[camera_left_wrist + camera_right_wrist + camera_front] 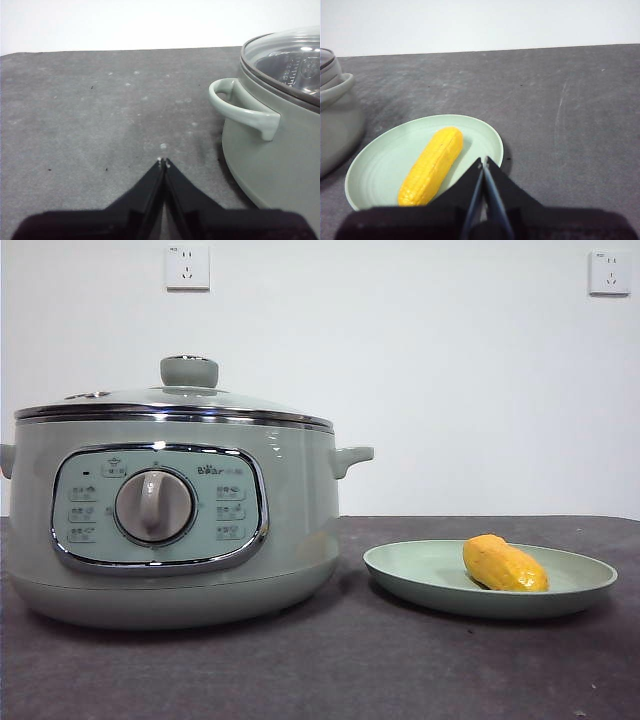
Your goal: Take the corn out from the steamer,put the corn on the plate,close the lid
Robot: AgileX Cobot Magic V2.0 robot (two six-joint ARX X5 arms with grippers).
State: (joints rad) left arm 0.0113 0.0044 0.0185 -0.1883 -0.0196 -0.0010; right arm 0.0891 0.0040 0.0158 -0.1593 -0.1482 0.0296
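The sage-green steamer [170, 530] stands at the left of the front view with its glass lid [180, 398] seated on the chrome rim. To its right, the pale green plate [420, 575] holds the yellow corn [504, 564], lying on its side. My right gripper [483, 160] hovers shut on the near side of the plate [380, 165], short of the corn [432, 165], with nothing in it. Out over bare table, my left gripper [163, 161] is shut and empty, next to the steamer's side handle [240, 107]; the lid [287, 62] shows there too. Neither arm appears in the front view.
A dark grey mat [330, 670] covers the table. A white wall with two sockets [187, 267] stands behind. Open mat lies left of the steamer in the left wrist view and right of the plate in the right wrist view.
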